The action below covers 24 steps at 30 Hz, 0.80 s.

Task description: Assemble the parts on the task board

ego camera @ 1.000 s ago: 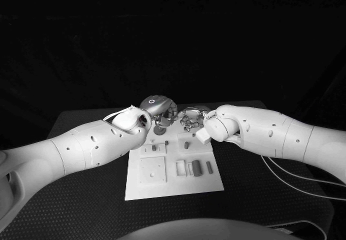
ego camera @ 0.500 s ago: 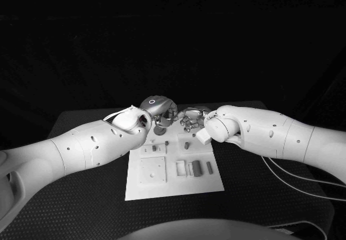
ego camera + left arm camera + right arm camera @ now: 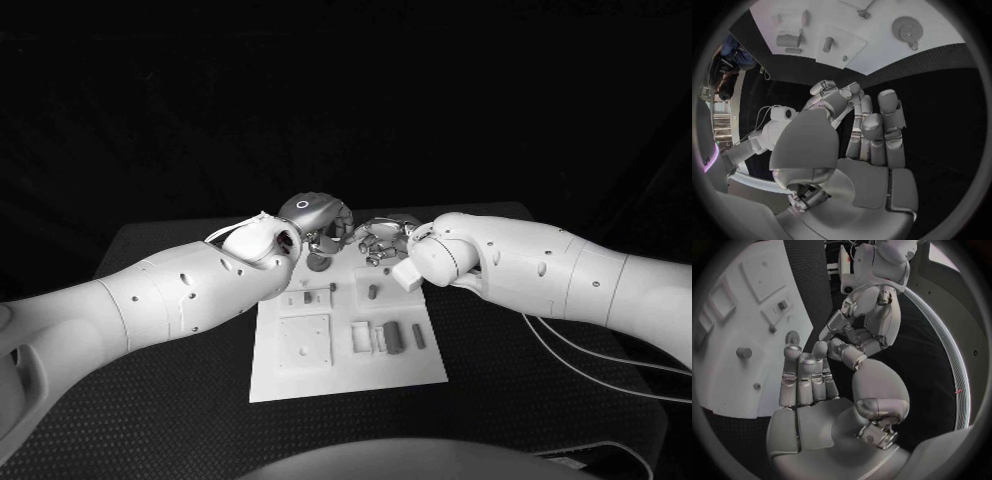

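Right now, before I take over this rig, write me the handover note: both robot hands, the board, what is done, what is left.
Left robot hand: raised over the far edge of the task board, fingertips close to the right robot hand's. I cannot tell whether it holds a part.
Right robot hand: level with the left and facing it. Its palm looks bare in its wrist view, but any pinch is hidden.
Board: mid-table, with grey parts lying and standing on it and a round disc below the hands.
Done: I cannot tell which parts are seated.
Left: the assembly. Check between the fingertips first.
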{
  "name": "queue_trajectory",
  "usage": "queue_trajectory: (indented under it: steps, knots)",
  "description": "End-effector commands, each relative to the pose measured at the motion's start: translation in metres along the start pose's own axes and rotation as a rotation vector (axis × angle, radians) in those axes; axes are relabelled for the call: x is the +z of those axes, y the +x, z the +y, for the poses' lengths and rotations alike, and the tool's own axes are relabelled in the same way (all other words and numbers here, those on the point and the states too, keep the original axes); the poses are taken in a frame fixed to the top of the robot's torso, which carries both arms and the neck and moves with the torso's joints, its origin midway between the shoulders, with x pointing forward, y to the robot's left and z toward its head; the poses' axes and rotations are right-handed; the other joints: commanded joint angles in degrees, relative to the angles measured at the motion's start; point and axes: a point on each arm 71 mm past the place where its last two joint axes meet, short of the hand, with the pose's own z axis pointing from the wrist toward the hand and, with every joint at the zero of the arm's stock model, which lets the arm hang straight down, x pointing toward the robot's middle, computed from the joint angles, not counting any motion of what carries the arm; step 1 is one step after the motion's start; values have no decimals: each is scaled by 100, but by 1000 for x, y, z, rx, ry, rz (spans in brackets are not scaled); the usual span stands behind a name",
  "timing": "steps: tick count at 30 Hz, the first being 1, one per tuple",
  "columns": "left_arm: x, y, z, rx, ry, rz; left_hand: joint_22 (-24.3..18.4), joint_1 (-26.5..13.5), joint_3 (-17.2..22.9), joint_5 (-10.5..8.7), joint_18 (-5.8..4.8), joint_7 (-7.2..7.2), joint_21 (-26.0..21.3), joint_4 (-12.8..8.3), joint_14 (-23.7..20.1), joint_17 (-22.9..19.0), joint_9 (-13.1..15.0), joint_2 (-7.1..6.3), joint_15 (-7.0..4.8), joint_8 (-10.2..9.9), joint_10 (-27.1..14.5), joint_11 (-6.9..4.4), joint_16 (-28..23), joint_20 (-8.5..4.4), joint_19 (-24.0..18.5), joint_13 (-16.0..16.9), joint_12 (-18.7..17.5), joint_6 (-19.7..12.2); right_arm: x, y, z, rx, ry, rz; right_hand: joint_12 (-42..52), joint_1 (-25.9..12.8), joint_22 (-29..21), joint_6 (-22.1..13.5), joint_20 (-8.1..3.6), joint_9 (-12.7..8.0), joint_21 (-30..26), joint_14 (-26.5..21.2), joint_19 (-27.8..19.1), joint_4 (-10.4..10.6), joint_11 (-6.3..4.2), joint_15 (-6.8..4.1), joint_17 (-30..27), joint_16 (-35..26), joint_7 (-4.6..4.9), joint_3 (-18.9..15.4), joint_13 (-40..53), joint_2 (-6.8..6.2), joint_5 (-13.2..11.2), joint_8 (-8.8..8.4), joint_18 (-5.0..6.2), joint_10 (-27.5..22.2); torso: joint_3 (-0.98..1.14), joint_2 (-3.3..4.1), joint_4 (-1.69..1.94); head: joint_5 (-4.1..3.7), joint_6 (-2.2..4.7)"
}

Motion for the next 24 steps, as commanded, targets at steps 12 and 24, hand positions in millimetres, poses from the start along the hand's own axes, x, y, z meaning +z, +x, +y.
queue_trajectory:
  steps: [12, 24]
  knots:
    - [0, 5, -1, -14, -2, 36, 111, -106, -61, -27, 190, 107, -23, 15, 12, -8, 29, -21, 26, 12, 458, 100, -37, 40, -6, 9, -149, 61, -2, 13, 10, 17, -84, 105, -41, -16, 8, 179, 6, 16, -34, -51, -56, 55, 13, 15, -12, -39, 219, -6, -5, -58, 32, -31, 78, -60, 4, 2, 0, 9, -5]
    - [-1, 7, 0, -16, -5, 43, 110, -97, -58, -25, 192, 107, -27, 14, 16, -9, 35, -8, 25, 8, 479, 100, -43, 40, -4, 16, -191, 63, -3, 13, 11, 24, -106, 109, -34, 39, 9, 191, 5, 25, -38, -54, -59, 21, 7, 11, -9, -38, 214, 17, 0, -6, 35, -30, 78, -61, 4, 3, 4, 8, -5]
